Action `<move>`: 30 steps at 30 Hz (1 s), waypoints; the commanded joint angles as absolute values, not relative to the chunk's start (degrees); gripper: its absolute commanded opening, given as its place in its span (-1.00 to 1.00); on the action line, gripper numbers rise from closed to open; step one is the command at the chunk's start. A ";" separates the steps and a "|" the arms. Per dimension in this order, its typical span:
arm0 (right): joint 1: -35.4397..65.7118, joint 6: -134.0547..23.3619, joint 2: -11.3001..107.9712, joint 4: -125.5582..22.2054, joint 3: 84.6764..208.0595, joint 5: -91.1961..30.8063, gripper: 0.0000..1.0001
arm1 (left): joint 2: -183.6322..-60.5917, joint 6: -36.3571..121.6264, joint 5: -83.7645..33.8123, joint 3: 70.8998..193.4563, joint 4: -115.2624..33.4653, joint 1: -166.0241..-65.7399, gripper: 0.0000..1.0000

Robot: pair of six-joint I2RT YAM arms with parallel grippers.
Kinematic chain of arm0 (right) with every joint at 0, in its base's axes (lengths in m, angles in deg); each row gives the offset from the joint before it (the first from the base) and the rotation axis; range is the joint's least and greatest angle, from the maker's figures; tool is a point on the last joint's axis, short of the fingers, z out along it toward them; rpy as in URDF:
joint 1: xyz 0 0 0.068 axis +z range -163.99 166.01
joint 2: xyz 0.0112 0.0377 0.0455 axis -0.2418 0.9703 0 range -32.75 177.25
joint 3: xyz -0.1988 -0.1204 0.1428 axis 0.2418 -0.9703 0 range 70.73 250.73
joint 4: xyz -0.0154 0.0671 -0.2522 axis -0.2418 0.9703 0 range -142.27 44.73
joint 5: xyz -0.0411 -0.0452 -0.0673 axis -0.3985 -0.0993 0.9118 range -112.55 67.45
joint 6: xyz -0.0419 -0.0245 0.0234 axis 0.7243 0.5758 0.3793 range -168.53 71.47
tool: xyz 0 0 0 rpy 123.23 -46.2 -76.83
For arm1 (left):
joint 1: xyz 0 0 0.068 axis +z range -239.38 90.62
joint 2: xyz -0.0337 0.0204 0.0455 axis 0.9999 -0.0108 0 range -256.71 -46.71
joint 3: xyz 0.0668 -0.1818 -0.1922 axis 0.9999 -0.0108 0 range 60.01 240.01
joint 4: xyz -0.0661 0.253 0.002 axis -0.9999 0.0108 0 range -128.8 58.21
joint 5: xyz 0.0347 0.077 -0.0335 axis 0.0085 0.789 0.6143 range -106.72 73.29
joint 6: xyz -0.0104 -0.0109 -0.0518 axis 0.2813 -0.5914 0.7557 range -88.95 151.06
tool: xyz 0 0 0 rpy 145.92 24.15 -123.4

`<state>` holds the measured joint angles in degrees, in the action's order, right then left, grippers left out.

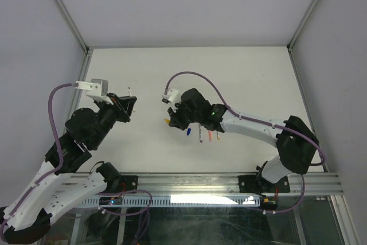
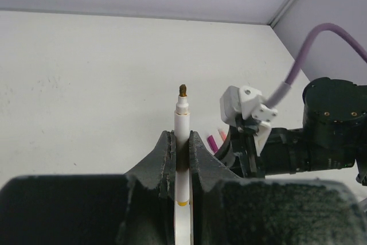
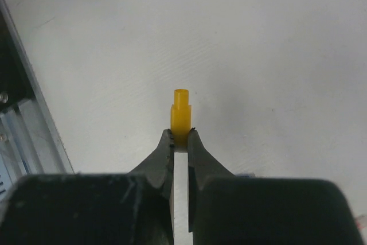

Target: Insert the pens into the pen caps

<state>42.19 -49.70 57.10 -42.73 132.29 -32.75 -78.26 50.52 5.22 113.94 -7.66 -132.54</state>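
Note:
My left gripper (image 2: 182, 139) is shut on a white-barrelled pen (image 2: 182, 117) with a yellow band; its dark uncapped tip points toward the back of the table. The gripper also shows in the top view (image 1: 128, 105), left of centre and above the table. My right gripper (image 3: 180, 137) is shut on a yellow pen cap (image 3: 181, 113) that sticks out past the fingertips. In the top view this gripper (image 1: 171, 120) holds the cap (image 1: 167, 121) facing the left gripper, a gap apart. More pens (image 1: 210, 136) and a blue cap (image 1: 188, 132) lie under the right arm.
A purple end (image 2: 213, 142) and a pink end (image 2: 222, 135) of lying pens show beside the right arm's wrist (image 2: 321, 124). White walls with metal posts enclose the table (image 1: 241, 73). A metal rail (image 1: 229, 182) runs along the near edge.

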 commanded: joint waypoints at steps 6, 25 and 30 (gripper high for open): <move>43.24 -11.08 58.07 -29.69 135.95 -48.94 -0.99 | -79.40 49.61 3.00 115.80 -11.01 -132.84 -1.00; 45.82 28.37 71.19 -7.79 143.33 -43.15 -0.86 | -77.29 50.48 4.29 115.04 -9.25 -132.81 -1.00; 46.39 27.40 73.38 -7.84 143.25 -42.33 -0.65 | -77.16 50.65 4.38 115.21 -8.67 -132.80 -1.00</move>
